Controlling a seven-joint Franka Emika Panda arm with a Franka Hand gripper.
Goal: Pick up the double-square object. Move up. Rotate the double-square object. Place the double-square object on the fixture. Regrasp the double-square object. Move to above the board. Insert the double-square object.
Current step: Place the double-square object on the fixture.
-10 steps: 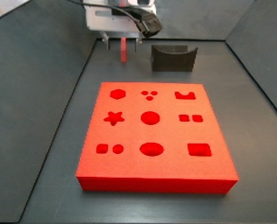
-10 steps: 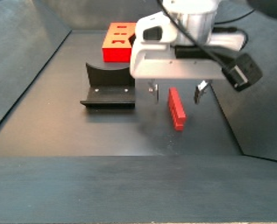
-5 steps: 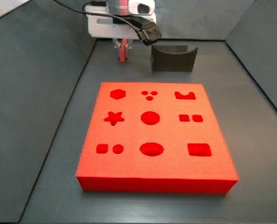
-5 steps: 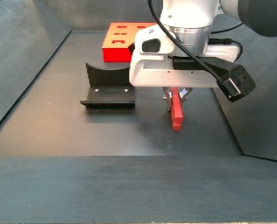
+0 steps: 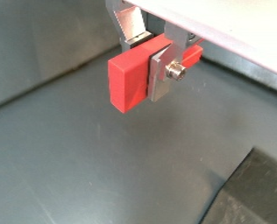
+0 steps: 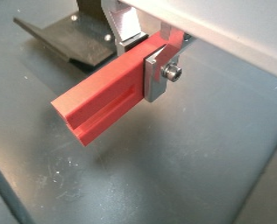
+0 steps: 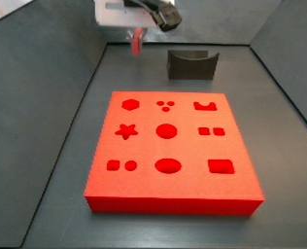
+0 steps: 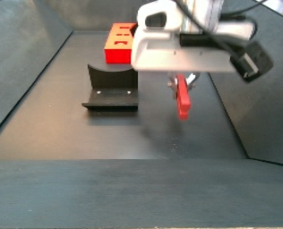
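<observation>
The gripper (image 8: 184, 82), jaws clamped on the block (image 8: 183, 98), has risen off the floor since earlier, its body cropped at the top of frame in a side view (image 7: 138, 34).

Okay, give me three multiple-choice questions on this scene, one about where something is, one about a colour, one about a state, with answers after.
1. Where is the double-square object?
A. Resting in the fixture's notch
B. Between the jaws of the gripper, off the floor
C. Pushed into the board

2. What colour is the fixture?
A. Dark grey
B. Red-orange
C. White

3. What state is the gripper in?
A. Open, nothing in it
B. Shut with nothing in it
C. Shut on the double-square object

Answers:
1 B: in both side views the piece hangs under the gripper, clear of the floor.
2 A: it is a dark block behind the red-orange board.
3 C: in both wrist views a silver finger lies flat against the red piece.
</observation>
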